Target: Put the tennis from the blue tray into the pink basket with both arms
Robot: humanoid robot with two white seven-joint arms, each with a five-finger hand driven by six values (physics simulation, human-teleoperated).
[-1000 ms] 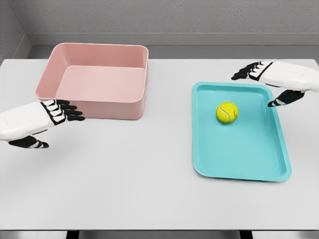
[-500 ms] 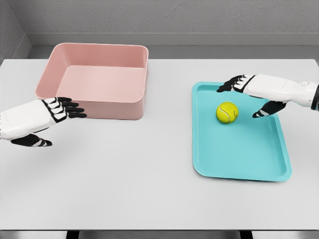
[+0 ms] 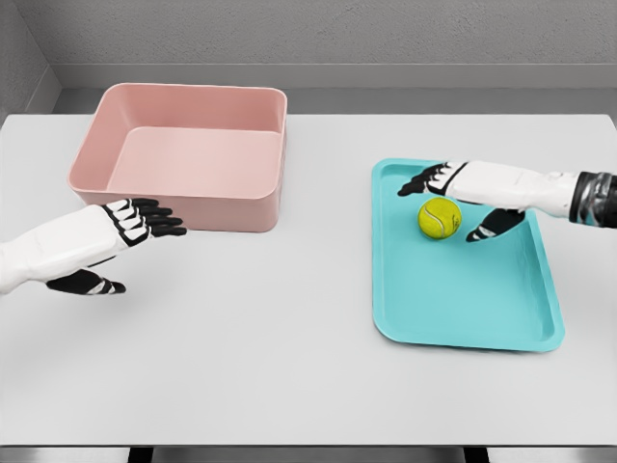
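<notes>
Tennis ball (image 3: 440, 218), yellow-green, lies in the blue tray (image 3: 463, 299), in the tray's far half and nearer its left rim than its right; nothing grasps it.

Going by bulk, the white table (image 3: 289, 338) carries everything. On it, toward the far left corner, stands the pink basket (image 3: 183, 154), a rectangular tub with rounded corners, open at the top, nothing visible inside. The blue tray sits toward the right edge of the table, its long side running from far to near, well apart from the basket.

The left hand (image 3: 116, 246) comes in from the table's left edge and hovers just in front of the basket's near wall, at its left end. Its fingers (image 3: 159, 220) are stretched out and relaxed, pointing right, the thumb hanging below; they hold nothing.

The right hand (image 3: 463, 198) reaches in from the right edge over the far part of the tray. Its fingers (image 3: 422, 181) are spread loosely past the far side of the ball, the thumb (image 3: 482, 231) just beside the ball's right side. The hand is released, not closed on the ball; whether any finger touches it cannot be told.
</notes>
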